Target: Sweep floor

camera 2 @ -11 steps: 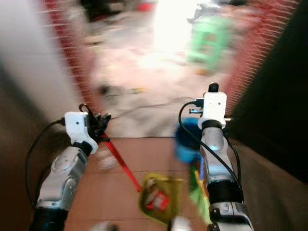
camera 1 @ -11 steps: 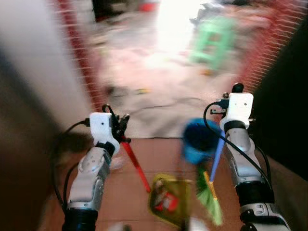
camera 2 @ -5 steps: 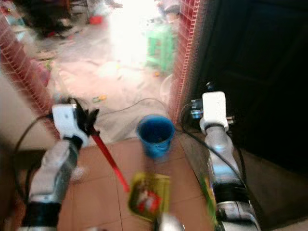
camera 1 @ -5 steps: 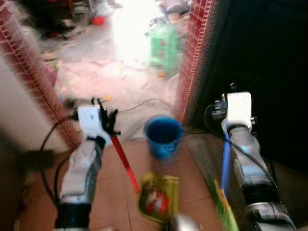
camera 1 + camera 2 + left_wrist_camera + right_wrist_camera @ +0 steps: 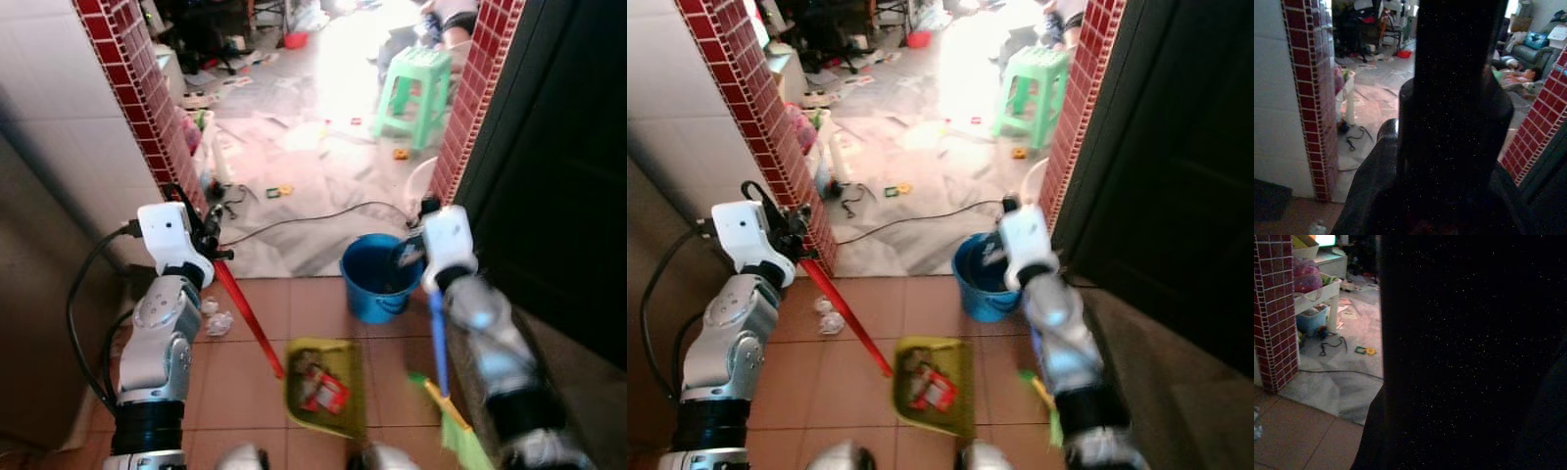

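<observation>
We saw the left gripper (image 5: 208,235) clamped on the red handle (image 5: 249,318) of a yellow-green plastic dustpan (image 5: 323,386) that rested on the terracotta tiled floor (image 5: 235,367) holding litter. The right gripper (image 5: 423,211) held the blue handle of a green-bristled broom (image 5: 443,392), beside a blue plastic bucket (image 5: 377,278).

No readable text, labels, brands or numbers in any view. The red wrapper (image 5: 324,390) in the dustpan (image 5: 343,415) has white patches on it, print too small and blurred to read. Litter on the grey floor (image 5: 294,147) beyond the doorway is too small to make out any markings. Wrist views are mostly dark, nothing legible there.
</observation>
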`<state>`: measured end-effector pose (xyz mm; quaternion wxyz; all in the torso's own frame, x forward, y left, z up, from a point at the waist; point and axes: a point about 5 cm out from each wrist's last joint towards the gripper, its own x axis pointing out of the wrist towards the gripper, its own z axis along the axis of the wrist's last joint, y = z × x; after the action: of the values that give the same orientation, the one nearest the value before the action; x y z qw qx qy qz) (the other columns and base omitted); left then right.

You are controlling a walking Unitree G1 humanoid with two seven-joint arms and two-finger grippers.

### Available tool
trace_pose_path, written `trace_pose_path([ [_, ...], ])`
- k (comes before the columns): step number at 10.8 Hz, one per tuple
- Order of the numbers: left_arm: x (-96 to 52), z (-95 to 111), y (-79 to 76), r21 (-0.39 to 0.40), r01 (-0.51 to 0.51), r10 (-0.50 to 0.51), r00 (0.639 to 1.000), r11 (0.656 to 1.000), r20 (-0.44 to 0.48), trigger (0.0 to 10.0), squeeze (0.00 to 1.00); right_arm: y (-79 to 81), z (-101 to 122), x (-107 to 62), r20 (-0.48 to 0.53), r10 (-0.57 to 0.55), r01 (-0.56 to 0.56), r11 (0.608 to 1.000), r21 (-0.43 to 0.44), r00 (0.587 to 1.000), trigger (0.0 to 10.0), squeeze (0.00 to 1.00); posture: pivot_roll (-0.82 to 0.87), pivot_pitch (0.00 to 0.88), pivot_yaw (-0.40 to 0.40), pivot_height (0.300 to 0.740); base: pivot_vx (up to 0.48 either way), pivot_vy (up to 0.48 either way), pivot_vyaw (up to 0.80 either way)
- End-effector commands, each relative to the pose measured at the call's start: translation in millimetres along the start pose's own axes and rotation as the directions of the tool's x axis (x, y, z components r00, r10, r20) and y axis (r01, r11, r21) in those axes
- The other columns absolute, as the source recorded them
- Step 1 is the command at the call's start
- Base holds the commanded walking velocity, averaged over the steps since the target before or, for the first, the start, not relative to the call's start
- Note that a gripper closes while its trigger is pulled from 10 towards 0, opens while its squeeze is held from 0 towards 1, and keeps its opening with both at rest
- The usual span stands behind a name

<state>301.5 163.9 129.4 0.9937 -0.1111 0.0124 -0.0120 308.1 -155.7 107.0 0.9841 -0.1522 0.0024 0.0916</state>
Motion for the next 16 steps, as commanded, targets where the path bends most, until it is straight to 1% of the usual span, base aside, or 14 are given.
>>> trace_pose_path([
  [1, 2.5, 27, -3.6, -0.024, 0.008, -0.005, 0.994, 1.000, 0.107, 10.0, 0.00, -0.1, 15, 0.6, 0.086, -0.041, 0.042, 0.999, -0.013, 0.996, 10.0, 0.00, -0.10, 0.000, 0.028, 0.740, 0.000, 0.000, 0.00],
  [2, 2.6, 37, 4.3, -0.063, -0.034, 0.043, 0.989, 0.997, 0.140, 10.0, 0.00, -8.0, 14, -1.9, 0.078, -0.159, 0.159, 0.987, 0.010, 0.984, 10.0, 0.00, -0.09, 0.000, 0.018, 0.740, 0.000, 0.000, 0.00],
  [3, 2.6, 44, 8.0, -0.069, -0.054, 0.065, 0.984, 0.996, 0.163, 10.0, 0.00, -13.1, 9, -4.1, 0.057, -0.221, 0.220, 0.975, 0.022, 0.974, 10.0, 0.00, -0.09, 0.000, 0.018, 0.740, 0.000, 0.000, 0.00],
  [4, 6.2, 57, 9.1, -0.106, -0.062, 0.082, 0.978, 0.992, 0.194, 10.0, 0.00, -25.2, -2, -8.3, 0.002, -0.302, 0.302, 0.953, 0.038, 0.953, 10.0, 0.00, -0.11, 0.000, 0.018, 0.740, 0.000, 0.000, 0.00],
  [5, 8.4, 67, 7.0, -0.109, -0.042, 0.065, 0.974, 0.993, 0.219, 10.0, 0.00, -30.9, -6, -10.2, -0.007, -0.317, 0.317, 0.948, 0.015, 0.948, 10.0, 0.00, -0.12, 0.000, 0.019, 0.740, 0.000, 0.000, 0.00],
  [6, 10.2, 81, 1.7, -0.119, 0.003, 0.029, 0.964, 0.993, 0.265, 10.0, 0.00, -42.1, -12, -12.5, -0.028, -0.348, 0.348, 0.938, -0.015, 0.937, 10.0, 0.00, -0.12, 0.000, 0.018, 0.740, 0.000, 0.000, 0.00],
  [7, 11.5, 92, -0.7, -0.143, 0.026, 0.017, 0.955, 0.989, 0.295, 10.0, 0.00, -46.9, -12, -11.8, -0.031, -0.359, 0.358, 0.933, -0.024, 0.933, 10.0, 0.00, -0.12, 0.000, 0.013, 0.740, 0.000, 0.000, 0.00],
  [8, 11.5, 103, -3.0, -0.165, 0.038, 0.017, 0.947, 0.986, 0.321, 10.0, 0.00, -48.0, -14, -10.4, -0.038, -0.365, 0.364, 0.931, -0.026, 0.930, 10.0, 0.00, -0.12, 0.000, 0.008, 0.740, 0.000, 0.000, 0.00],
  [9, 11.5, 110, -3.5, -0.176, 0.033, 0.028, 0.943, 0.984, 0.331, 10.0, 0.00, -45.9, -14, -9.8, -0.041, -0.364, 0.363, 0.932, -0.025, 0.931, 10.0, 0.00, -0.11, 0.000, 0.003, 0.740, 0.000, 0.000, 0.00],
  [10, 13.0, 120, -4.2, -0.161, 0.022, 0.038, 0.932, 0.987, 0.361, 10.0, 0.00, -44.2, -15, -9.2, -0.041, -0.357, 0.356, 0.934, -0.024, 0.933, 10.0, 0.00, -0.11, 0.000, -0.001, 0.740, 0.000, 0.000, 0.00],
  [11, 16.3, 125, -3.5, -0.147, 0.022, 0.037, 0.923, 0.989, 0.383, 10.0, 0.00, -42.7, -15, -8.1, -0.040, -0.351, 0.350, 0.937, -0.022, 0.936, 10.0, 0.00, -0.10, 0.000, -0.004, 0.740, 0.000, 0.000, 0.00],
  [12, 20.4, 127, -1.7, -0.153, 0.021, 0.039, 0.924, 0.988, 0.380, 10.0, 0.00, -41.6, -14, -6.7, -0.036, -0.348, 0.348, 0.937, -0.021, 0.937, 10.0, 0.00, -0.11, 0.000, -0.001, 0.740, 0.000, 0.000, 0.00],
  [13, 23.8, 127, 0.2, -0.157, 0.022, 0.040, 0.925, 0.987, 0.378, 10.0, 0.00, -43.0, -11, -4.7, -0.025, -0.352, 0.351, 0.936, -0.020, 0.936, 10.0, 0.00, -0.11, 0.000, 0.001, 0.740, 0.337, 0.000, -0.52],
  [16, 25.7, 127, -2.2, -0.162, 0.033, 0.033, 0.921, 0.986, 0.388, 10.0, 0.00, -43.0, -11, -4.6, -0.022, -0.354, 0.354, 0.935, -0.020, 0.935, 10.0, 0.00, -0.12, 0.000, 0.007, 0.740, 0.376, 0.000, -0.70],
])
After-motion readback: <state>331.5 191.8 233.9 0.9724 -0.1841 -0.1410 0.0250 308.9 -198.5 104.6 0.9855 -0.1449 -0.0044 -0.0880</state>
